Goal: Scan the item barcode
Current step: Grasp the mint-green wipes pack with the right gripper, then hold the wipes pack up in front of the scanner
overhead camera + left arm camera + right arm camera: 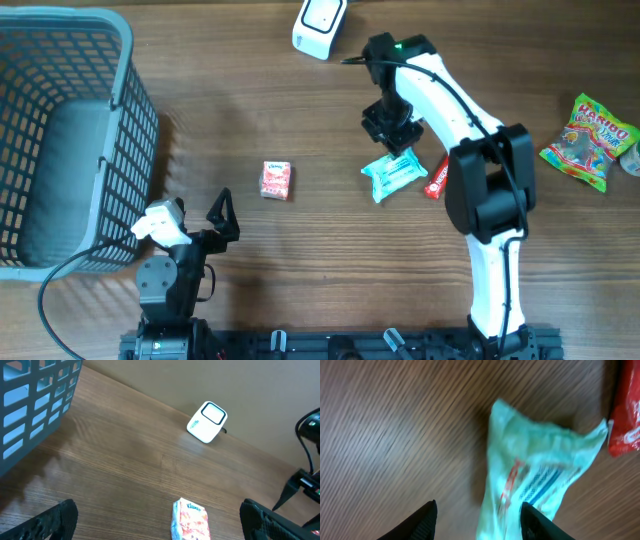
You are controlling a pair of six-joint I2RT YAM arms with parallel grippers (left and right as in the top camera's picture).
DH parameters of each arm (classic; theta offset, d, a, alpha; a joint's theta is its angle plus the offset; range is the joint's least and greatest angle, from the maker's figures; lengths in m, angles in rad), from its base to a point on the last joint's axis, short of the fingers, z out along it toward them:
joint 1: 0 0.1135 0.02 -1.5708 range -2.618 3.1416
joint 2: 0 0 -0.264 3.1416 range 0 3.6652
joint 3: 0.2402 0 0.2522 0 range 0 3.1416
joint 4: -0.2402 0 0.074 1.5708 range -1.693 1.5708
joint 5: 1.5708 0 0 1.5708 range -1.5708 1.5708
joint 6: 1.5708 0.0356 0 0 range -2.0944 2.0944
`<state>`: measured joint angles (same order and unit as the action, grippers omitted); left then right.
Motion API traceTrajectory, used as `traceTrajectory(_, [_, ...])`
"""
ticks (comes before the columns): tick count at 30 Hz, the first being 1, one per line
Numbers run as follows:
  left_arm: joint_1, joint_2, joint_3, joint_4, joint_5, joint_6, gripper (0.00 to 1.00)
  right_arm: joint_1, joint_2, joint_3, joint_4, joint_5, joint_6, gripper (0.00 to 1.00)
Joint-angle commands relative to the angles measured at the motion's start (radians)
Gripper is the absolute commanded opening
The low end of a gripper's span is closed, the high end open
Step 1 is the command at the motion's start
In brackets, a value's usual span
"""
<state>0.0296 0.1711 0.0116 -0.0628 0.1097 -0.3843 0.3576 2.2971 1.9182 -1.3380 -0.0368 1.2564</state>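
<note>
Grip placement matters: the right gripper (393, 142) hangs over the teal packet (392, 174) with jaws parted astride one end, holding nothing. Closing on the crimped edge should, I judge, leave the printed face free to turn toward the scanner (320, 24), well apart. The left gripper (224, 214) gapes wide, empty. One scanner, one basket (130, 110), four items: teal packet, red packet (436, 180), tissue pack (277, 180), candy bag (590, 140).

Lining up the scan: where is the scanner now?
Overhead view: the white scanner lies top centre, just beyond and left of the right gripper.
</note>
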Motion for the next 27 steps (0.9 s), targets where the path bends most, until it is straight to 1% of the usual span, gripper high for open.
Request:
traceTrajectory(1, [0.008, -0.005, -0.006, -0.001, 0.012, -0.017, 1.0, -0.008, 0.04, -0.002, -0.014, 0.066, 0.026, 0.55])
traceTrajectory(4, [0.008, -0.005, -0.006, -0.001, 0.012, -0.017, 1.0, -0.008, 0.092, -0.002, -0.029, 0.056, 0.027, 0.55])
traceTrajectory(7, [0.008, -0.005, -0.006, -0.001, 0.012, -0.017, 1.0, -0.005, 0.152, -0.002, -0.047, 0.002, 0.028, 0.55])
traceTrajectory(9, [0.008, -0.005, -0.006, -0.001, 0.012, -0.017, 1.0, -0.005, 0.167, -0.002, -0.056, -0.002, 0.034, 0.5])
traceTrajectory(10, [0.008, -0.005, -0.006, -0.001, 0.012, -0.017, 1.0, -0.005, 0.167, -0.002, -0.064, -0.003, 0.035, 0.43])
traceTrajectory(11, [0.008, -0.005, -0.006, -0.001, 0.012, -0.017, 1.0, -0.005, 0.167, -0.002, -0.071, -0.017, 0.034, 0.26])
traceTrajectory(12, [0.008, -0.005, -0.006, -0.001, 0.012, -0.017, 1.0, -0.005, 0.167, -0.002, -0.074, -0.039, 0.025, 0.04])
traceTrajectory(13, [0.008, -0.005, -0.006, -0.001, 0.012, -0.017, 1.0, -0.006, 0.167, -0.002, -0.071, -0.082, -0.026, 0.05])
traceTrajectory(15, [0.008, -0.005, -0.006, -0.001, 0.012, -0.017, 1.0, -0.005, 0.167, -0.002, -0.027, -0.106, -0.246, 0.05])
traceTrajectory(17, [0.008, -0.005, -0.006, -0.001, 0.012, -0.017, 1.0, -0.015, 0.166, 0.024, -0.01, -0.304, -0.564, 0.04])
traceTrajectory(18, [0.008, -0.005, -0.006, -0.001, 0.012, -0.017, 1.0, -0.02, 0.163, 0.053, -0.001, -0.414, -0.673, 0.04])
traceTrajectory(19, [0.008, -0.005, -0.006, -0.001, 0.012, -0.017, 1.0, -0.02, 0.153, 0.077, 0.021, -0.541, -0.787, 0.04])
traceTrajectory(20, [0.008, -0.005, -0.006, -0.001, 0.012, -0.017, 1.0, -0.021, 0.131, 0.092, 0.048, -0.702, -0.934, 0.04])
traceTrajectory(22, [0.008, -0.005, -0.006, -0.001, 0.012, -0.017, 1.0, -0.021, 0.067, 0.093, 0.067, -1.107, -1.323, 0.04])
traceTrajectory(24, [0.008, -0.005, -0.006, -0.001, 0.012, -0.017, 1.0, -0.021, 0.022, 0.093, 0.07, -1.337, -1.57, 0.05])
traceTrajectory(25, [0.008, -0.005, -0.006, -0.001, 0.012, -0.017, 1.0, -0.021, 0.0, 0.093, 0.078, -1.402, -1.666, 0.05])
traceTrajectory(27, [0.008, -0.005, -0.006, -0.001, 0.012, -0.017, 1.0, -0.02, -0.011, 0.093, 0.13, -1.48, -1.764, 0.04])
